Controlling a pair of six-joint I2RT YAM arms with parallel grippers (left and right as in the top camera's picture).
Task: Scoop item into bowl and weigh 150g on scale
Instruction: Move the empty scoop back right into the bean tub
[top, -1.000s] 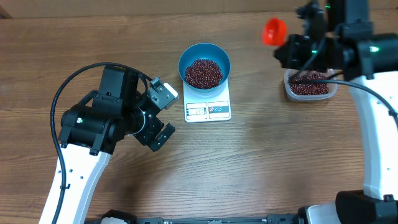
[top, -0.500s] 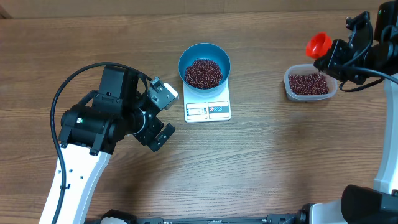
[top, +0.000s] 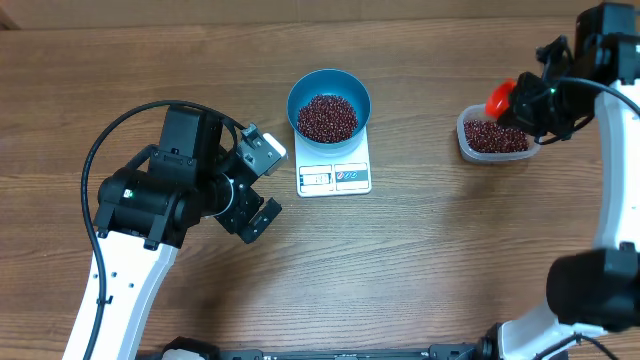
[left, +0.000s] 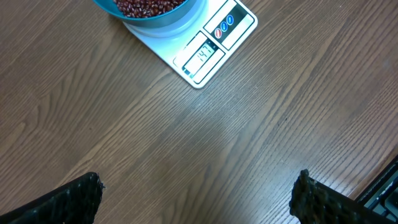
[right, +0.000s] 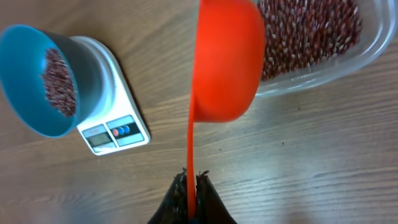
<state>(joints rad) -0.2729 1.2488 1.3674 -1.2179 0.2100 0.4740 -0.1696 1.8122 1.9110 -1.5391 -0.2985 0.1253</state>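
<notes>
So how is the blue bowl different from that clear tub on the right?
The bowl is round and solid blue; the tub is clear and rounded-rectangular. The bowl stands on the white scale; the tub rests straight on the table. The orange scoop hangs by the tub, not the bowl. Both hold red-brown beans.

Right pincer (right: 192, 185) swung scoop (right: 225, 59) rightward — now at container (top: 466, 141) rim.

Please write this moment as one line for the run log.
left gripper: open, empty, clear of scale | right gripper: shut on scoop handle | scoop: above container edge | bowl: on scale, holds beans
</notes>
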